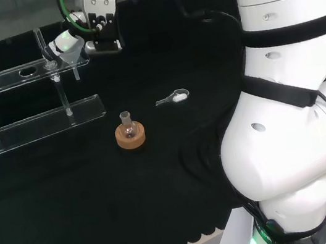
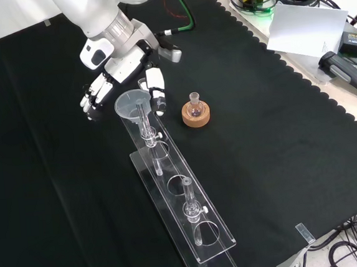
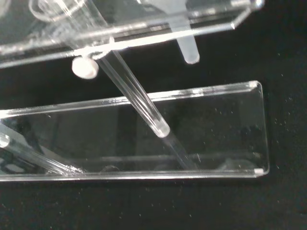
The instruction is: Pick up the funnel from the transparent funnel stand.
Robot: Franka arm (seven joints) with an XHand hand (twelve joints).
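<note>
Head view: hand [image 1: 68, 44] sits at the near end of the funnel stand [image 1: 23, 73], with the funnel [image 1: 68, 50] right at it, seated in the end hole of the top plate. Whether the fingers close on the funnel I cannot tell from here. One small flask [image 1: 126, 120] on one cork ring [image 1: 131, 135] stands well clear of the hand, toward the arm's base, and one small scoop [image 1: 173, 98] lies beyond that on the table [image 1: 104, 219].

Front view: hand [image 2: 121, 82] is spread, fingers [image 2: 94, 94] on one side of the funnel [image 2: 132, 106] bowl, thumb [image 2: 156, 88] on the other, flanking it but not visibly pinching. Funnel stem drops through the stand [image 2: 185, 208]. One funnel, one stand, one flask [image 2: 194, 107] on its cork ring [image 2: 196, 115] just beside the thumb side.

Wrist view: a glass tube runs down through the top plate toward the stand's base plate [image 3: 216, 129]; the short funnel stem hangs beside it.

Step looks like reach done, grasp pending. Next move likely needs the fingers and thumb closing on the bowl rim, then a straight lift so the stem clears the hole without snagging.
</note>
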